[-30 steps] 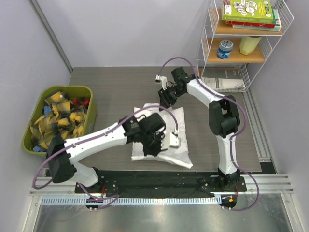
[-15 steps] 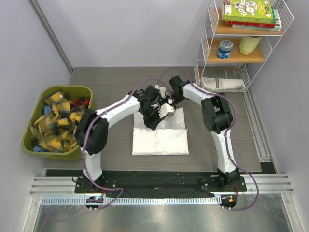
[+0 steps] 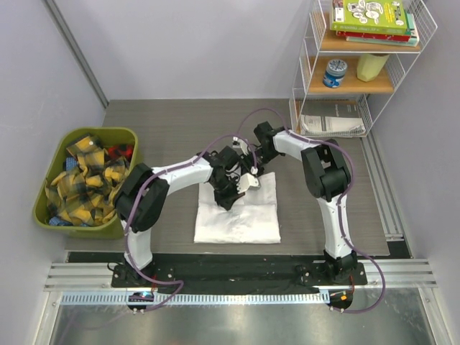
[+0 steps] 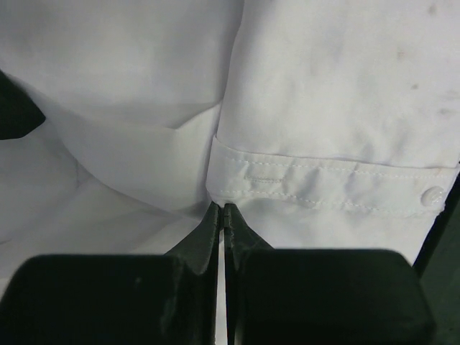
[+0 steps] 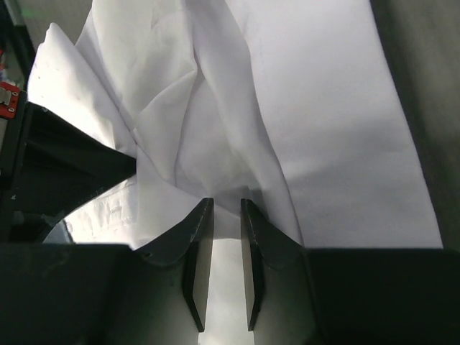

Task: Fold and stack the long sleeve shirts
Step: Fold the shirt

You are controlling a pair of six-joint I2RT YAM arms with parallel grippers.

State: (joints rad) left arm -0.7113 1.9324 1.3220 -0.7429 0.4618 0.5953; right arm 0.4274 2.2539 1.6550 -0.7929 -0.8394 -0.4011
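One white long sleeve shirt (image 3: 238, 218) lies folded in a rough rectangle on the table's middle, its far edge lifted and rumpled. My left gripper (image 3: 239, 188) is over the shirt's middle. In the left wrist view it (image 4: 223, 207) is shut on the corner of a sleeve cuff (image 4: 323, 181) that has a white button (image 4: 433, 195). My right gripper (image 3: 252, 159) is just beyond it at the shirt's far edge. In the right wrist view it (image 5: 226, 205) is closed to a narrow gap on a bunched fold of the shirt (image 5: 215, 129).
A green bin (image 3: 131, 154) full of yellow-and-black plaid cloths (image 3: 86, 183) stands at the left. A white wire shelf (image 3: 309, 65) with books, a tin and papers (image 3: 332, 126) stands at the back right. Grey walls close in on the table.
My left gripper went from the shirt's near part to about its middle, then drew back a little holding the cuff. My right gripper came down to the far edge. The shirt's top is rumpled.
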